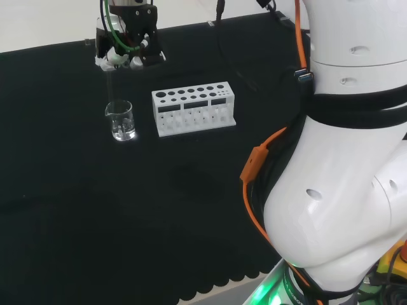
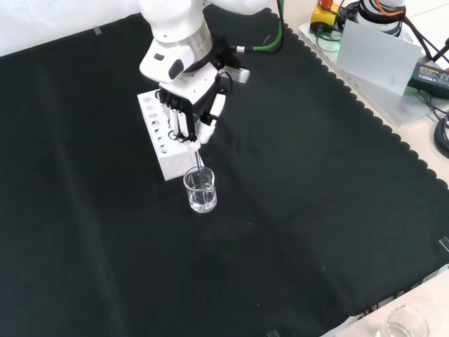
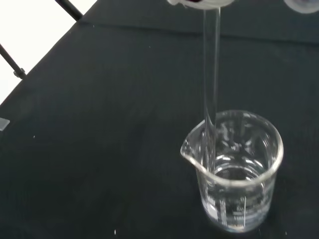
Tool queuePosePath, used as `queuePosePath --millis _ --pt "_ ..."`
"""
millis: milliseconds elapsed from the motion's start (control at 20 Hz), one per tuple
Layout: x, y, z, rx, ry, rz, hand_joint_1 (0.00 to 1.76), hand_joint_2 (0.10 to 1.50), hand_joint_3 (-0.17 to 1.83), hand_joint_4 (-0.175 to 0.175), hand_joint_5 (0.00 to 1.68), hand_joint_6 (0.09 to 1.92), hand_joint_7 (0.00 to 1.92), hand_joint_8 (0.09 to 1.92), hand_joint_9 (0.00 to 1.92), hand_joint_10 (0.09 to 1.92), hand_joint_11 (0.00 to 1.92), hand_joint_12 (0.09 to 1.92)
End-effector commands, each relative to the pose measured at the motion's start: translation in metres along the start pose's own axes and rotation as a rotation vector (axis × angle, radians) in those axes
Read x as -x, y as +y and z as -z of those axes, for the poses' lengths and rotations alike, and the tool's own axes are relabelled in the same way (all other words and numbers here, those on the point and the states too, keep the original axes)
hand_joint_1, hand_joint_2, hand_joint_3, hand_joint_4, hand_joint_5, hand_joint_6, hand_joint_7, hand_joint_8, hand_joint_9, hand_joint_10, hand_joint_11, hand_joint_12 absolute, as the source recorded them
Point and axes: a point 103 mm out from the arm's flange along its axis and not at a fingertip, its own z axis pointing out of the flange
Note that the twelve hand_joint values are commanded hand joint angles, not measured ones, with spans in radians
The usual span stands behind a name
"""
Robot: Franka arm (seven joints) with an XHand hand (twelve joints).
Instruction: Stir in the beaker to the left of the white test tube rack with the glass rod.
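Observation:
A small clear beaker stands on the black cloth to the left of the white test tube rack in the head view. In the front view the beaker sits just below the rack. Some clear liquid lies in the beaker. The black and white hand hangs above the beaker, its fingers curled round a glass rod. From the hand the rod reaches down into the beaker's mouth.
The arm's white links stand at the right of the head view. A second clear vessel sits off the cloth at the front view's bottom right. Cables and devices lie beyond the cloth's scalloped edge at top right.

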Motion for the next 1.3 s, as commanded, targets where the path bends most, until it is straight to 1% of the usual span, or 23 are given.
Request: queuePosePath --millis 50,100,200,300,400,500,550,650,750,850,900,950,1000,1150,1300 --pt "0.009 0.010 0.003 -0.005 -0.006 -0.004 1.36 1.07 -0.17 -0.175 1.37 0.09 1.27 0.74 1.54 0.61 1.55 0.58" --pt "0.013 0.009 0.005 -0.004 -0.007 -0.010 1.39 1.07 -0.17 -0.175 1.35 0.09 1.24 0.75 1.47 0.67 1.54 0.58" --pt "0.020 0.007 0.007 -0.002 -0.014 -0.020 1.42 1.07 -0.17 -0.175 1.33 0.09 1.21 0.76 1.39 0.72 1.54 0.58" --pt "0.026 0.002 0.009 -0.002 -0.019 -0.032 1.36 1.07 -0.17 -0.175 1.37 0.09 1.28 0.74 1.53 0.64 1.55 0.59" --pt "0.029 -0.003 0.009 -0.001 -0.023 -0.040 1.33 1.07 -0.17 -0.175 1.38 0.09 1.31 0.73 1.61 0.57 1.55 0.59" --pt "0.030 -0.006 0.010 -0.004 -0.022 -0.040 1.39 1.07 -0.17 -0.175 1.35 0.09 1.24 0.75 1.46 0.68 1.54 0.58" --pt "0.030 -0.007 0.009 -0.004 -0.024 -0.039 1.41 1.07 -0.17 -0.175 1.34 0.09 1.22 0.75 1.42 0.71 1.54 0.58" --pt "0.026 -0.012 0.008 -0.001 -0.028 -0.037 1.42 1.07 -0.17 -0.175 1.33 0.09 1.20 0.76 1.38 0.74 1.54 0.59" --pt "0.019 -0.017 0.007 -0.002 -0.027 -0.033 1.36 1.07 -0.17 -0.175 1.37 0.09 1.28 0.74 1.53 0.64 1.55 0.59" --pt "0.011 -0.019 0.006 -0.001 -0.028 -0.025 1.33 1.07 -0.17 -0.175 1.38 0.09 1.31 0.73 1.61 0.57 1.55 0.59" --pt "0.007 -0.018 0.006 0.001 -0.026 -0.020 1.33 1.07 -0.17 -0.175 1.38 0.09 1.31 0.72 1.62 0.56 1.55 0.59" --pt "0.004 -0.017 0.006 0.003 -0.023 -0.017 1.36 1.07 -0.17 -0.175 1.37 0.09 1.27 0.74 1.53 0.62 1.55 0.59" --pt "0.001 -0.016 0.006 0.004 -0.021 -0.013 1.36 1.07 -0.17 -0.175 1.37 0.09 1.28 0.73 1.54 0.64 1.55 0.59" --pt "-0.011 -0.010 0.007 0.008 -0.018 0.005 1.33 1.07 -0.17 -0.175 1.38 0.09 1.31 0.72 1.62 0.56 1.55 0.59" --pt "-0.019 -0.004 0.009 0.013 -0.016 0.024 1.32 1.07 -0.17 -0.175 1.39 0.09 1.32 0.72 1.63 0.55 1.55 0.59"
